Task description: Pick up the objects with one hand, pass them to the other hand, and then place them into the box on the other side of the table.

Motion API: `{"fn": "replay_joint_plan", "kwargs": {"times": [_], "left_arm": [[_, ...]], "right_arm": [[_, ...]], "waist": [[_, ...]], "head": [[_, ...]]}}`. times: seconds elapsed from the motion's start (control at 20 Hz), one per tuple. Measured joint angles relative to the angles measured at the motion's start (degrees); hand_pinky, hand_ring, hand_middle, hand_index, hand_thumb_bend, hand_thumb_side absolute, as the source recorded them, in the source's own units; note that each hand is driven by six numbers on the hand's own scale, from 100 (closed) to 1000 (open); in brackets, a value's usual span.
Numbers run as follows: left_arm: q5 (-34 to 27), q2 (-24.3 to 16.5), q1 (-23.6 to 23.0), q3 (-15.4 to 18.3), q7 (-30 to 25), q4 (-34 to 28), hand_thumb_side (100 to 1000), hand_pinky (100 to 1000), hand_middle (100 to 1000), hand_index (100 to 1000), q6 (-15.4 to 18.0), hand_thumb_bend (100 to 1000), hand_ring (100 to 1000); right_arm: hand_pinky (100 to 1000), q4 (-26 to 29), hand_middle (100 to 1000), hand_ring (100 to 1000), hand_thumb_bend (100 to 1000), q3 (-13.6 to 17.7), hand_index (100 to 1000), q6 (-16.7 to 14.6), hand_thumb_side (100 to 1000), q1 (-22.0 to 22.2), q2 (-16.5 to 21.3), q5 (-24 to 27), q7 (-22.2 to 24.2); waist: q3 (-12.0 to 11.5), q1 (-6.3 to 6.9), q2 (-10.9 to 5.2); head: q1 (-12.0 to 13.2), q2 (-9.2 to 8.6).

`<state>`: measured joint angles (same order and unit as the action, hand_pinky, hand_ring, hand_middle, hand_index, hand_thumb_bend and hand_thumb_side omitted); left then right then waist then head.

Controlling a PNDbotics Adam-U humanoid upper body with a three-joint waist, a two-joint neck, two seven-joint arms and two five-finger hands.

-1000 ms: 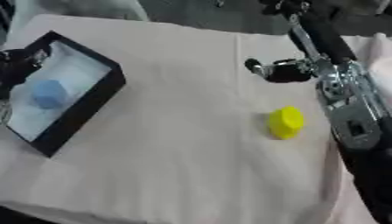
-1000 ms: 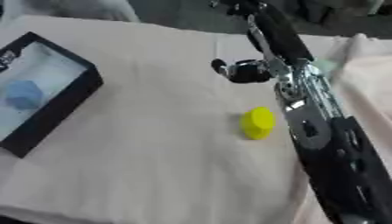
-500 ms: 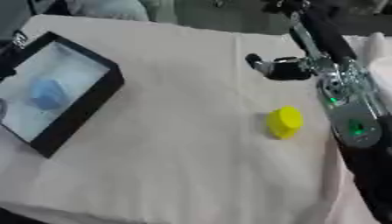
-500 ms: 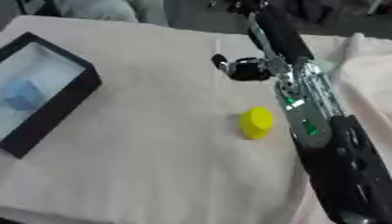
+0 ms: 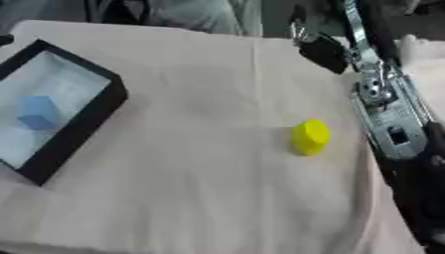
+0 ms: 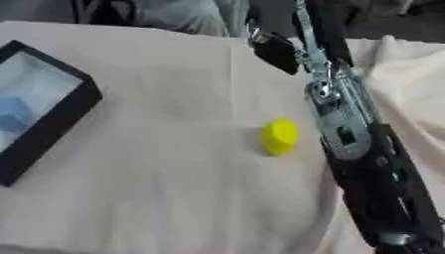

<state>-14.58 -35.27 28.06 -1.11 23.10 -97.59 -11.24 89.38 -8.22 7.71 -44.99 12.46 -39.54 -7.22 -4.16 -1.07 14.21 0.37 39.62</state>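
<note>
The yellow faceted block [image 5: 310, 136] is sitting on the tablecloth [image 5: 200, 149], well right of the black box [image 5: 83, 129] holding a blue block [image 5: 37, 112]; it is looking light, rigid, graspable across opposite faces. The right hand [image 5: 320, 48] is hovering beyond it, finger state unclear; open cloth lies between block and box

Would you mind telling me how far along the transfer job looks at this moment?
One blue block already lies inside the black box at the table's left. Nothing is in hand: the right hand hangs at the far edge, apart from the objects. The yellow piece remains on the cloth, not yet picked up.
</note>
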Motion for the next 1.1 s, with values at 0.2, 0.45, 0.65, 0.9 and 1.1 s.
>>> {"fn": "replay_joint_plan", "kwargs": {"times": [0.2,0.45,0.65,0.9,1.1], "left_arm": [[0.9,1.6,0.1,0.0,-1.6,-2.1,642,848,1000,853,2.8,187,1000],[2.1,2.6,-0.4,-0.1,-2.8,-3.4,644,848,1000,849,4.2,189,1000],[2.2,2.6,-1.0,-0.1,-3.1,-3.4,649,848,1000,848,4.3,189,1000],[2.2,2.6,-1.5,-0.1,-3.3,-3.2,650,849,1000,847,4.2,188,1000],[2.1,2.5,-1.9,-0.2,-3.4,-2.9,653,849,1000,847,4.2,187,1000]], "right_arm": [[844,0.0,779,806,100,1.1,897,3.5,277,-0.7,0.5,0.6,-0.8],[837,-1.5,724,791,100,1.4,881,7.6,261,-3.2,2.1,1.9,-0.1],[844,-4.5,716,788,100,0.6,875,9.8,229,-7.5,4.8,3.0,2.6],[855,-8.9,731,793,154,-1.5,876,11.3,236,-13.3,8.4,4.2,7.6],[865,-13.8,740,798,209,-3.9,876,12.3,252,-17.6,12.2,6.2,12.9]], "waist": [[0.1,-0.01,0.00],[0.2,-0.02,-0.13],[0.2,-0.22,-0.86],[0.3,-0.97,-1.14],[0.6,-1.37,-1.41]], "head": [[-0.7,0.00],[-0.7,0.00],[-0.4,0.04],[0.0,0.08],[0.2,0.53]]}}
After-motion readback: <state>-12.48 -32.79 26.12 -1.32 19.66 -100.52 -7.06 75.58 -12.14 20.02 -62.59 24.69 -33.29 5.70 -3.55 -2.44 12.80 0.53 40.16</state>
